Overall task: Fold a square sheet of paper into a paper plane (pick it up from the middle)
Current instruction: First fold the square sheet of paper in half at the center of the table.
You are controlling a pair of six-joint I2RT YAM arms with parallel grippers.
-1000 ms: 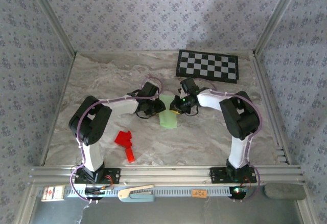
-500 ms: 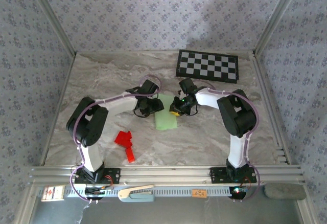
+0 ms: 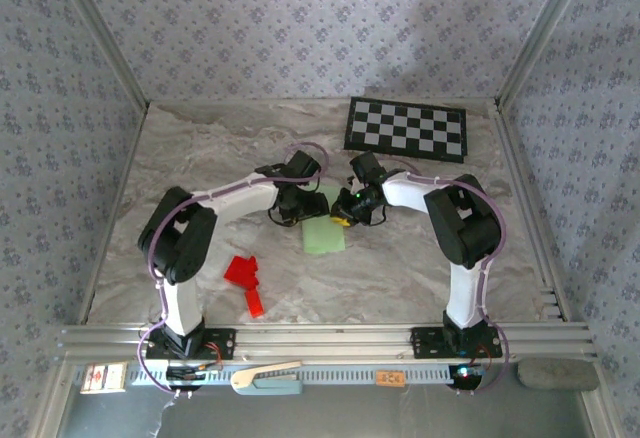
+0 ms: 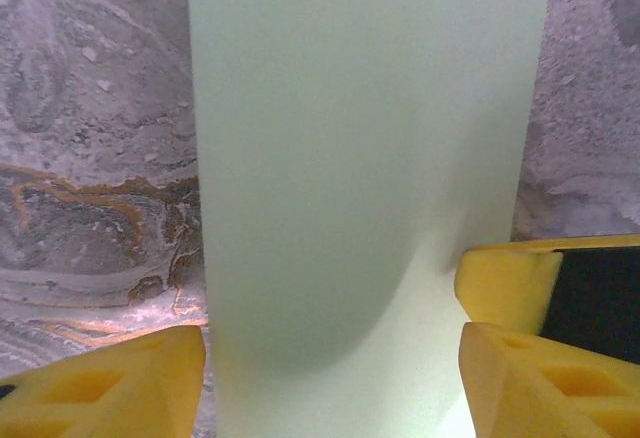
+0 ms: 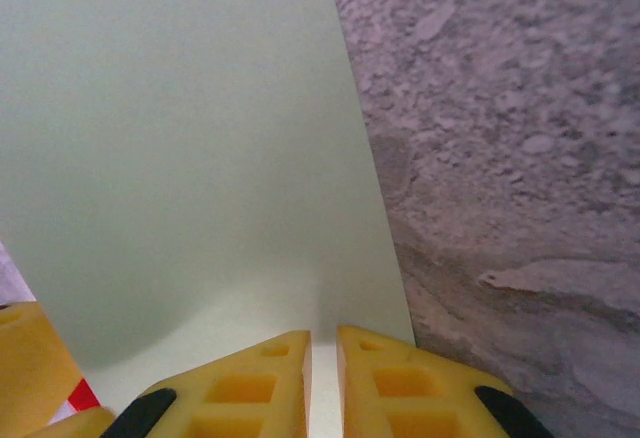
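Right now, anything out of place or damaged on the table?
Mostly fine: the green paper lies folded and uncrumpled, with the right end effector resting on it and the left end effector open astride it. One stray: a red paper shape lies loose on the table, toward the near left.

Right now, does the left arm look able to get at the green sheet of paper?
Probably yes: the left gripper hangs open right over the square sheet of paper, fingers spread wide, nothing in the way. The right gripper, resting on the sheet close by, may crowd it.
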